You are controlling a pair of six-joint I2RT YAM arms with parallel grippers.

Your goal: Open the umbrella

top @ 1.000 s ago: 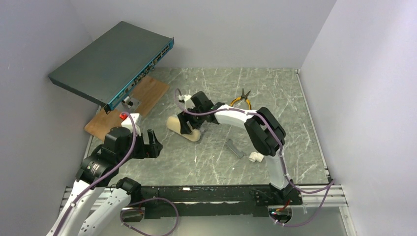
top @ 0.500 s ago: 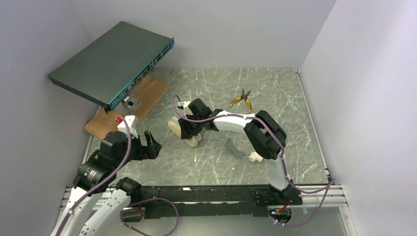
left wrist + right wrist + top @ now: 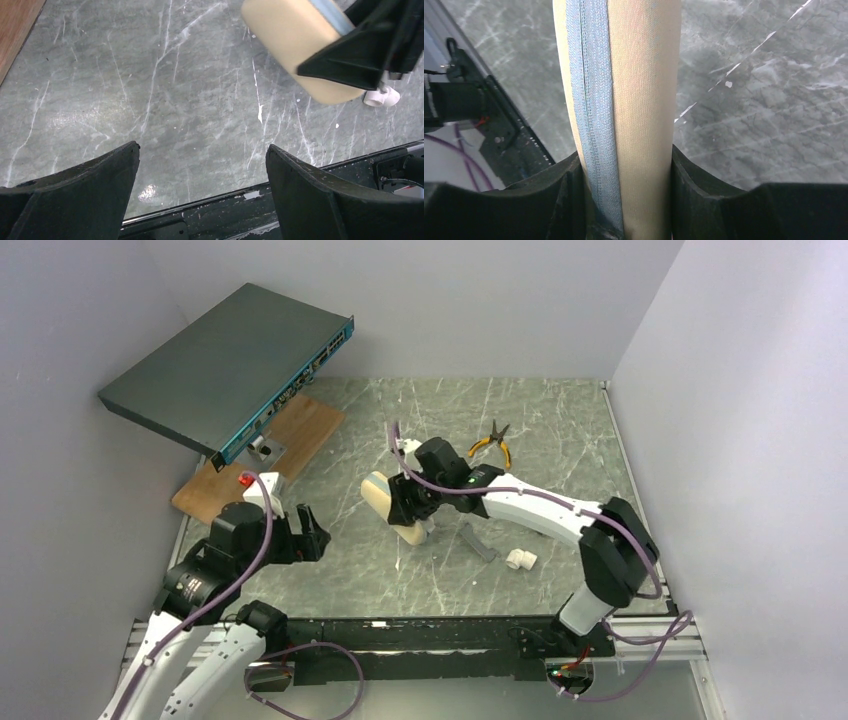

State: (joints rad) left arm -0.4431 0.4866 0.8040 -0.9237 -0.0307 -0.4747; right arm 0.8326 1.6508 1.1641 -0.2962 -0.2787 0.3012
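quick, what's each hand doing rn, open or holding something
left hand: open, holding nothing
right hand: closed on the beige zippered case

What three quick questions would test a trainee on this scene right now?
1. True or false: the left hand grips the beige case.
2. What runs along the case's edge? A) a pale blue zipper B) a rope C) a metal chain
3. Fill in: beyond the case lies a pair of yellow-handled ____.
Key: 1 false, the right hand grips it and the left hand is open and empty; 2 A; 3 pliers.
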